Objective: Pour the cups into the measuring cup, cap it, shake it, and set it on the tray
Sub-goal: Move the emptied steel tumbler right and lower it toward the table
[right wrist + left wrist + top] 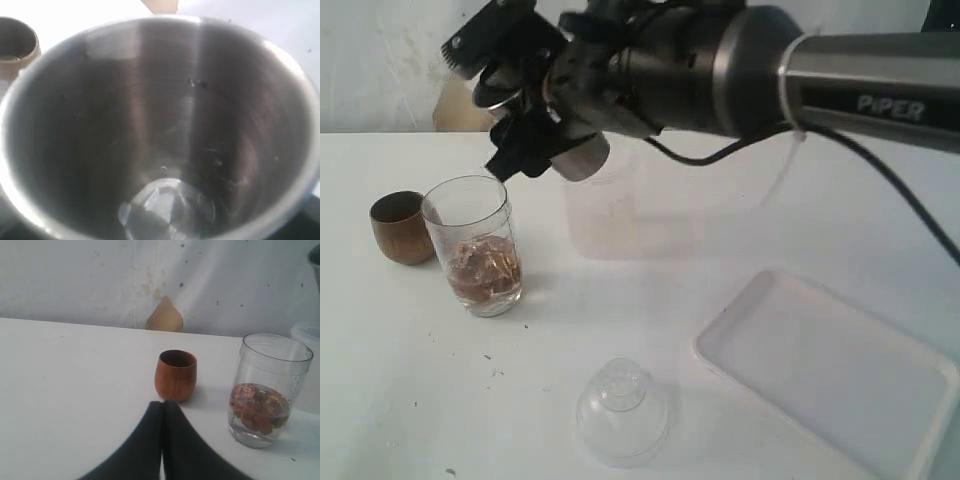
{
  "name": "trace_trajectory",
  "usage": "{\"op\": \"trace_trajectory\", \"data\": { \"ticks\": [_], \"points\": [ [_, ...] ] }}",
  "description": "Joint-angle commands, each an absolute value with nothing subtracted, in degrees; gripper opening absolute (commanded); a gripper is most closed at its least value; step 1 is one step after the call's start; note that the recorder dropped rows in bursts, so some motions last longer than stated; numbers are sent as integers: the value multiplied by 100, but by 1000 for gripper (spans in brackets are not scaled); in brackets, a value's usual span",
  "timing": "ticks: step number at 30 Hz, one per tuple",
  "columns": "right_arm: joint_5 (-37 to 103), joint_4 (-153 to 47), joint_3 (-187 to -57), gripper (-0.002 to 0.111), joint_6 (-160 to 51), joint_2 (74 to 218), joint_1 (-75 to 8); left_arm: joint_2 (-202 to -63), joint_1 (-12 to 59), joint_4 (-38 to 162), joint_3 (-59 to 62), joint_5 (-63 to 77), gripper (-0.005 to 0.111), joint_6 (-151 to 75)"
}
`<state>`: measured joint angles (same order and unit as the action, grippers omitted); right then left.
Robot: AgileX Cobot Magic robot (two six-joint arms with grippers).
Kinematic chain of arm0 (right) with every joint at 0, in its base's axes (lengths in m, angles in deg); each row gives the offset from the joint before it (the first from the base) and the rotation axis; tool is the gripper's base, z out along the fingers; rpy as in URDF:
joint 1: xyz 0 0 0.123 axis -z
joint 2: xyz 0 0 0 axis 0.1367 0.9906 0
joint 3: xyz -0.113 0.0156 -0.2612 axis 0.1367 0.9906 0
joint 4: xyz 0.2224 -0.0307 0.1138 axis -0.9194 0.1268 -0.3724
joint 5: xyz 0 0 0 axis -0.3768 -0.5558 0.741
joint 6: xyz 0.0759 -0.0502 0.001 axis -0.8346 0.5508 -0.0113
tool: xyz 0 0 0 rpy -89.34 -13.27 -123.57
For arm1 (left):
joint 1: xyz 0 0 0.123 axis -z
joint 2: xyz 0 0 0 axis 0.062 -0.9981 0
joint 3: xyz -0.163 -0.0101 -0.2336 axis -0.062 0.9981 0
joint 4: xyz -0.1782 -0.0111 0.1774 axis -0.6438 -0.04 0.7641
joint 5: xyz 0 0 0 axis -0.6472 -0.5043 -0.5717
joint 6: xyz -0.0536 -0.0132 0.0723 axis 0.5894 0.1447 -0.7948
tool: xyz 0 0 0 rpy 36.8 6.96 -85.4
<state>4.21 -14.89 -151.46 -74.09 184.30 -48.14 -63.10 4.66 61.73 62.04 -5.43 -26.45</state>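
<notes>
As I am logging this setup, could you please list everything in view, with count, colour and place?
wooden cup: one, brown, upright on the table, beside the measuring cup
measuring cup: one, clear, upright on the table, brownish pieces at its bottom
steel tumbler: one, shiny silver, held tilted in the air near the measuring cup, inside looks empty
frosted cup: one, milky translucent, on the table behind the measuring cup
domed lid: one, clear, on the table at the front
tray: one, white, on the table to the right
table: one, white
right gripper: one, black, closed on the steel tumbler
left gripper: one, black, shut, holding nothing, pointing at the wooden cup
</notes>
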Motion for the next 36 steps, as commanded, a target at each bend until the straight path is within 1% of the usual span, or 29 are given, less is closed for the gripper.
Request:
{"op": "trace_trajectory", "data": {
  "ticks": [1, 5, 8, 10, 21, 23, 26, 36],
  "points": [
    [808, -3452, -15185, 0, -6295, 18166, -4364, -6284, 503, 6198, 6234, -498, 0, -2644],
    [990, -5075, -15072, 0, -5109, 18129, -4117, -6284, 503, 6198, 6234, -498, 0, -2644],
    [1441, -6317, -14759, 0, -4311, 18058, -3978, -6284, 503, 6198, 6234, -498, 0, -2644],
    [1976, -6809, -14466, 0, -4053, 17963, -3924, -6284, 503, 6198, 6234, -498, 0, -2644],
    [5885, -6858, -12107, 0, -4821, 17226, -3920, -6284, 503, 6198, 6234, -498, 0, -2644],
    [6355, -6858, -11737, 0, -4821, 17154, -3908, -6284, 503, 6198, 6234, -498, 0, -2644],
    [6495, -6859, -11444, 0, -4773, 17105, -3761, -6284, 503, 6198, 6234, -498, 0, -2644],
    [6318, -6849, -10998, 0, -4253, 17105, -2721, -6284, 503, 6198, 6234, -498, 0, -2644]
  ]
}}
